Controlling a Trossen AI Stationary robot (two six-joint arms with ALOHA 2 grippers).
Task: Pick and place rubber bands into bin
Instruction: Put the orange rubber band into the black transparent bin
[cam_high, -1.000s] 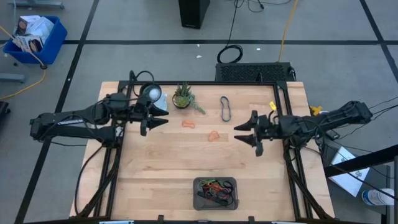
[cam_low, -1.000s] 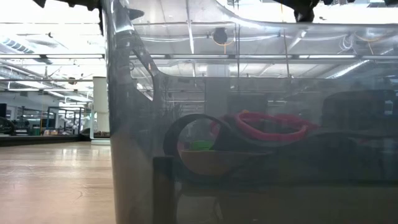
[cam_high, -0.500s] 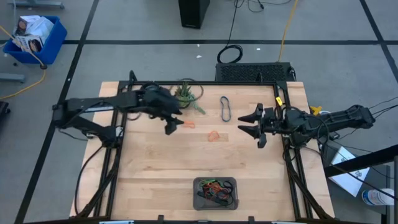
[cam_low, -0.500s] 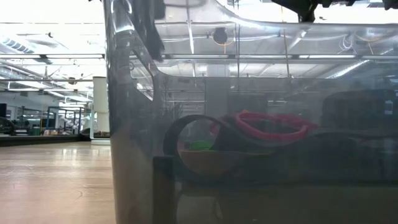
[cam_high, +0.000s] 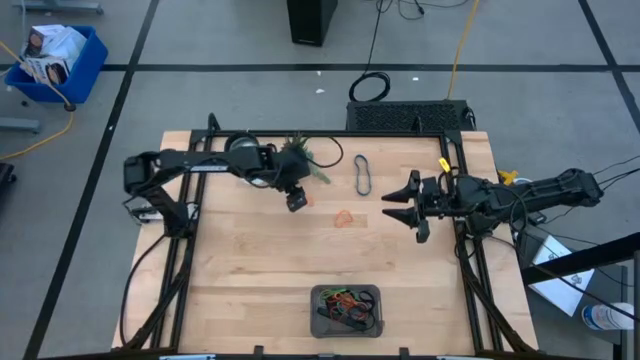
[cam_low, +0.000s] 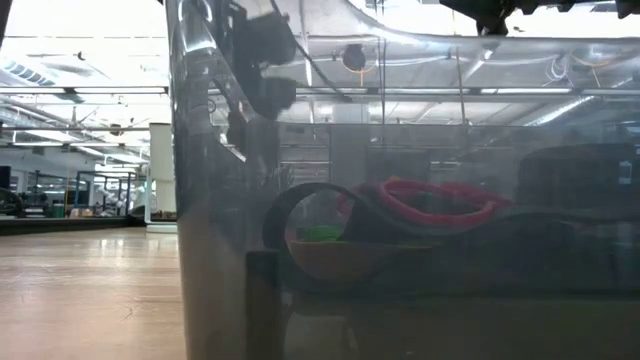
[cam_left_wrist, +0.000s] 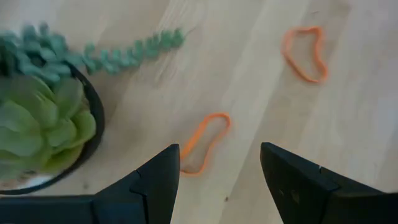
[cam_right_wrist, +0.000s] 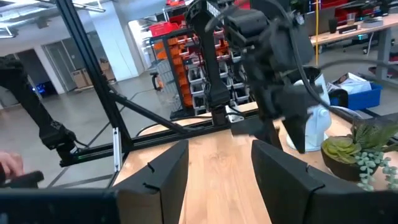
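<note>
No lettering, label, brand, number or sign can be read in any of the views. In the upper left of the high view, the printed white packages (cam_high: 48, 52) in the blue plastic crate (cam_high: 88, 52) carry dark markings too small to make out. In the right wrist view, the orange and red storage racks (cam_right_wrist: 186, 59) in the upper middle of the frame and the blue box (cam_right_wrist: 360, 93) at the right edge show no legible writing. The low view, through a clear grey plastic wall (cam_low: 220, 220), shows none either.
</note>
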